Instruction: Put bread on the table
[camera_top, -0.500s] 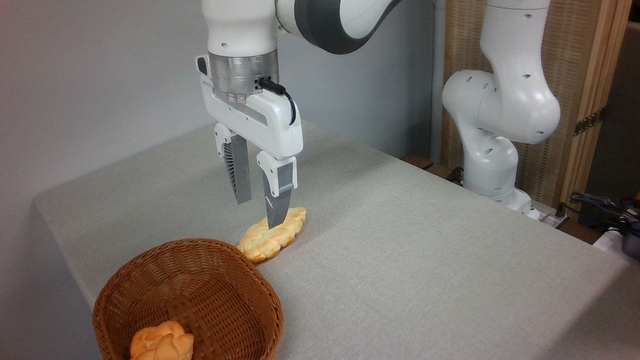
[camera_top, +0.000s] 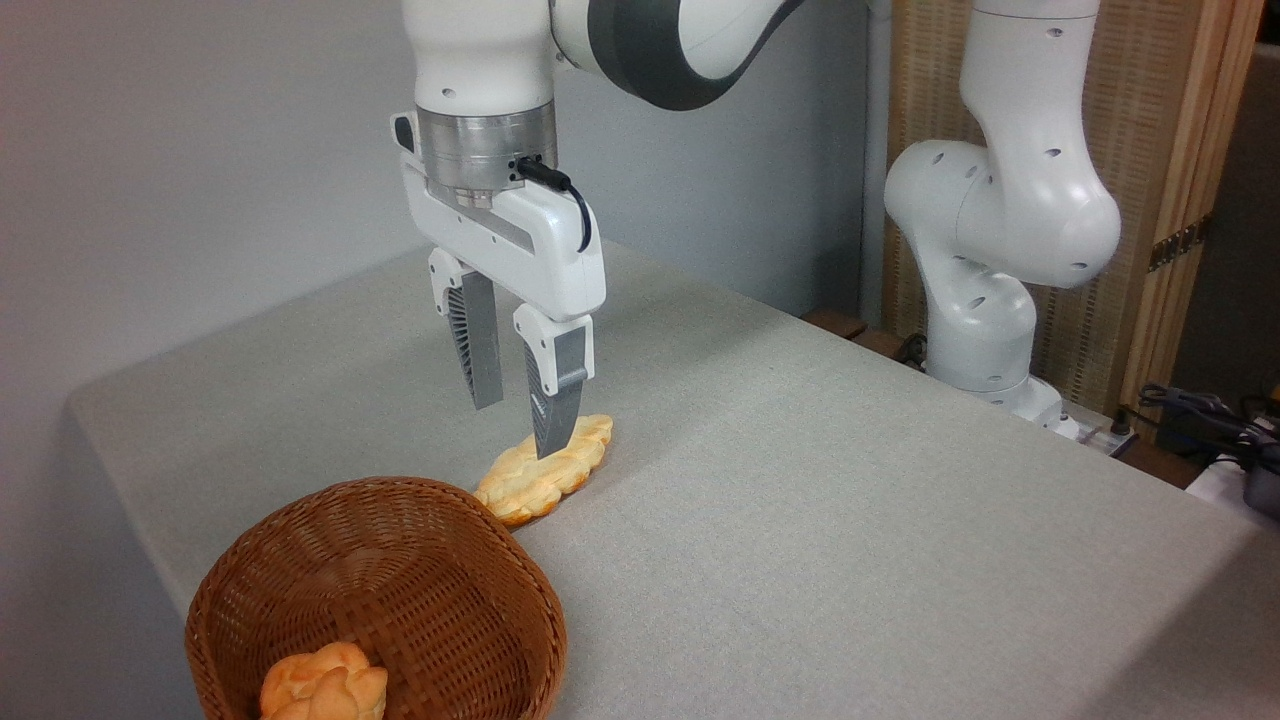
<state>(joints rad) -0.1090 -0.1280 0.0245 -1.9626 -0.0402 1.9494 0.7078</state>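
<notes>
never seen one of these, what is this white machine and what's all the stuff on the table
The white machine is a robot arm bolted beside the table. There is one picture, taken by a fixed camera looking down across the table from a near corner.

At the arm's end hangs its gripper, two grey jaws that pinch things. They stand apart and hold nothing, hanging well above the table near a flat, pale braided loaf that lies on the grey cloth.

In front sits a brown wicker basket. Inside it, at the bottom edge of the picture, is a small round orange bun. That bun is the bread meant to go on the table, and it has not been taken out yet.

Cables and a wooden screen stand behind at the right.
</notes>
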